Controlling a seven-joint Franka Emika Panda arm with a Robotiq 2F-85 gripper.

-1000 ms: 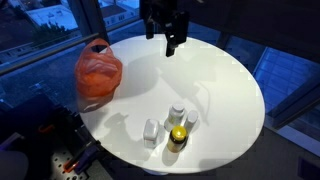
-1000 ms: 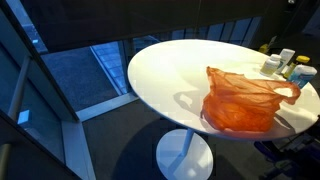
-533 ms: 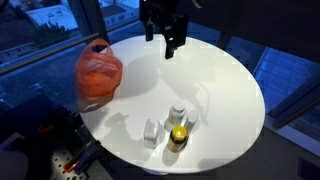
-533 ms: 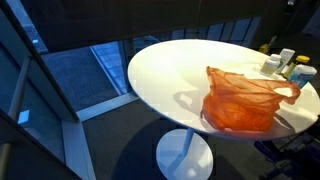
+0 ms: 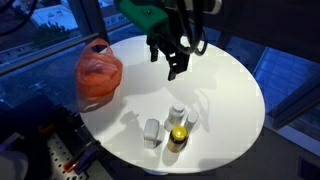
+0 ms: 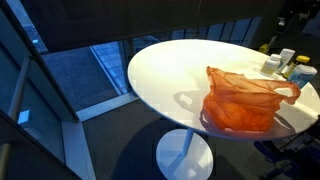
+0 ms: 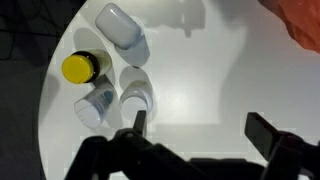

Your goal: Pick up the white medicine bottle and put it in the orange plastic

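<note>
Task barely begun, as I read it from the remote desk: on the round white table [image 5: 235, 85] the orange plastic bag [image 5: 98, 70] slumps near one edge, its handles up and its mouth loosely gathered, with no bottle visible in it. The arm's gripper [image 5: 165, 65] hangs in the air above the tabletop, between the bag and the bottles, and the wrist view shows its jaws spread wide with nothing between them. The cluster of small containers [image 7: 105, 70] stands near the opposite rim, well apart from the bag. Among them is the white medicine bottle [image 7: 137, 92], which I take to be the upright white-capped one just beside a yellow-capped jar [image 7: 82, 68], though other white containers sit with it and I cannot be sure which is meant. All of it remains to do: descend, close on the bottle, carry it across, drop it in. The room is dim, walled by tall windows [image 6: 60, 60] looking onto lit ground below. The tabletop is smooth, glossy, and rests on a single white pedestal [image 6: 185, 155].
</note>
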